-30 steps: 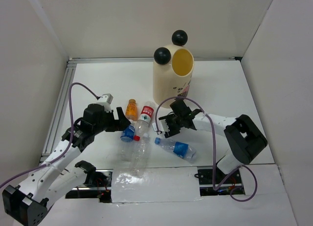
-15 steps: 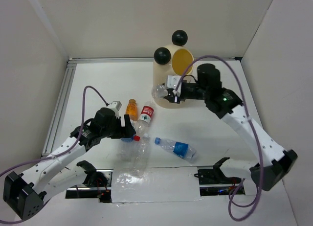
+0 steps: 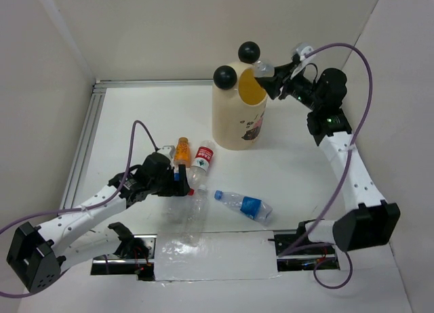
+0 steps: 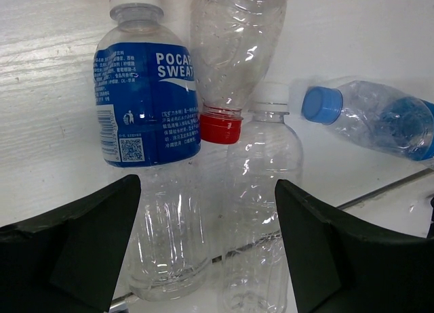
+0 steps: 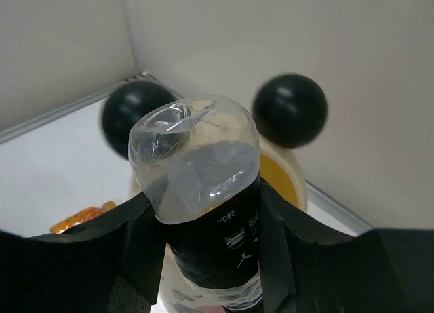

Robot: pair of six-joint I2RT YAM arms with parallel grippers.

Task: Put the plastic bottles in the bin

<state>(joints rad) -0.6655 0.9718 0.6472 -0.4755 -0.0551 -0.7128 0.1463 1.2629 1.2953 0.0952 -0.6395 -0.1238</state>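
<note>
The cream bin [image 3: 234,120] with two black ball ears stands at the back centre. My right gripper [image 3: 271,76] is shut on a black-labelled clear bottle [image 3: 263,70] and holds it just above the bin's right rim. In the right wrist view the bottle [image 5: 203,191] sits between both fingers, with the bin's orange inside [image 5: 285,177] behind. My left gripper [image 3: 180,179] is open, low over a blue-labelled bottle [image 4: 146,103]. Beside that lie a red-capped bottle [image 4: 230,49], a clear white-capped bottle [image 4: 264,191] and a blue-capped bottle [image 4: 373,113]. The jaws [image 4: 207,245] straddle two bottle bodies.
A short amber bottle [image 3: 182,150] lies left of the red-labelled bottle [image 3: 203,157]. The blue-capped bottle [image 3: 244,203] lies apart to the right. White walls close in on the left, back and right. A foil strip [image 3: 217,255] runs along the near edge.
My right arm has swung the black-labelled bottle from beside the bin's front up to above its right rim. My left gripper has crept right over the bottle cluster.
</note>
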